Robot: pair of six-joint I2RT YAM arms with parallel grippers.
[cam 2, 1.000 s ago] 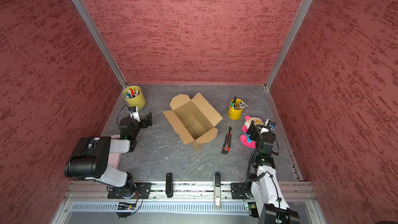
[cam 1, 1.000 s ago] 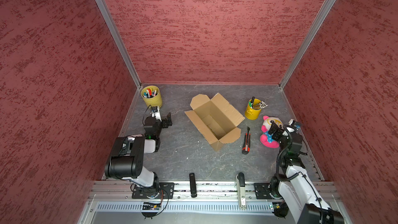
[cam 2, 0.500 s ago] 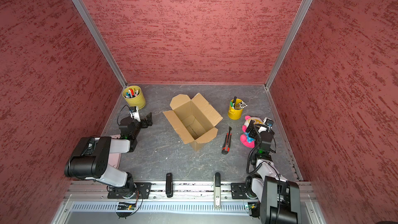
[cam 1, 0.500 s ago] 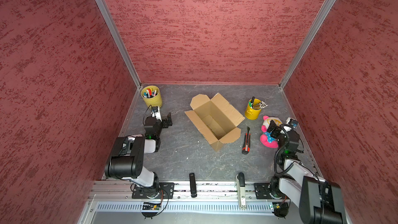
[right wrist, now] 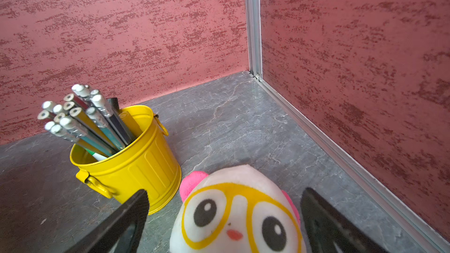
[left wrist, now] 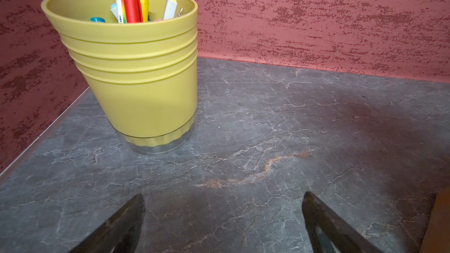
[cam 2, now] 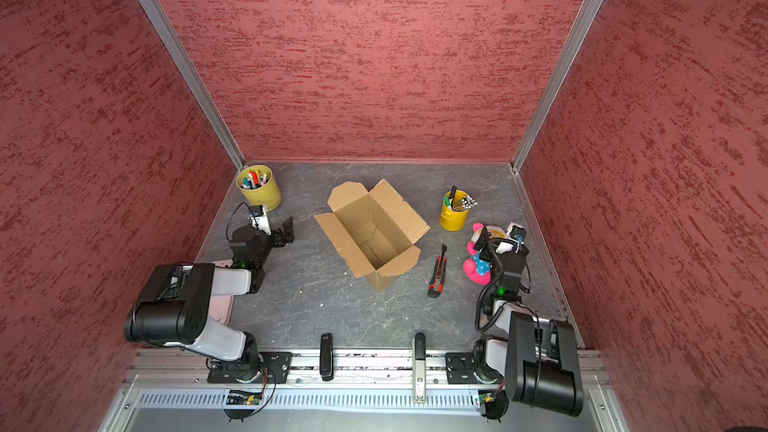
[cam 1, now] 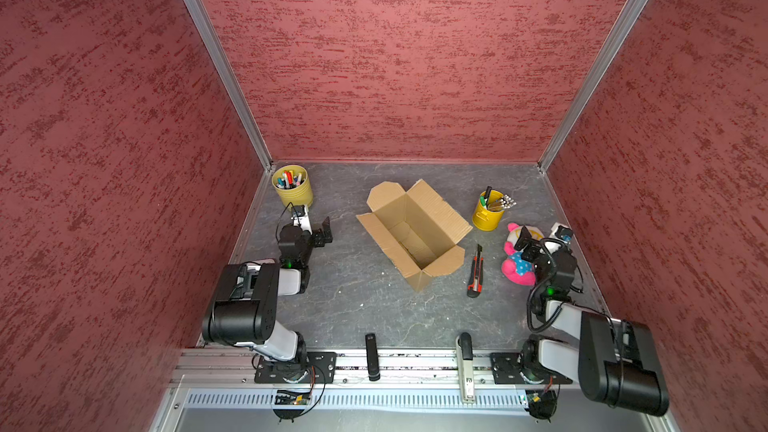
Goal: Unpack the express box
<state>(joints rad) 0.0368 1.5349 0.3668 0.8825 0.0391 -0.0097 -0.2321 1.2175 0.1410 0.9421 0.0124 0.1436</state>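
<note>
Express box (cam 1: 415,234) sits on the grey surface (cam 1: 353,297), flaps splayed open, well to the right of the left jaws and to the left of the right jaws. Far left, an olive-yellow pen cup (left wrist: 136,69) stands just ahead of the left jaws, which are spread wide over bare surface. A white pen (left wrist: 119,10) inside it reads "2301". Beyond the box lies a red-and-black utility knife (cam 1: 475,272), then a yellow pencil bucket (right wrist: 136,166). The right jaws gape wide around the face of a pink plush toy (right wrist: 238,215); whether they touch it I cannot tell.
</note>
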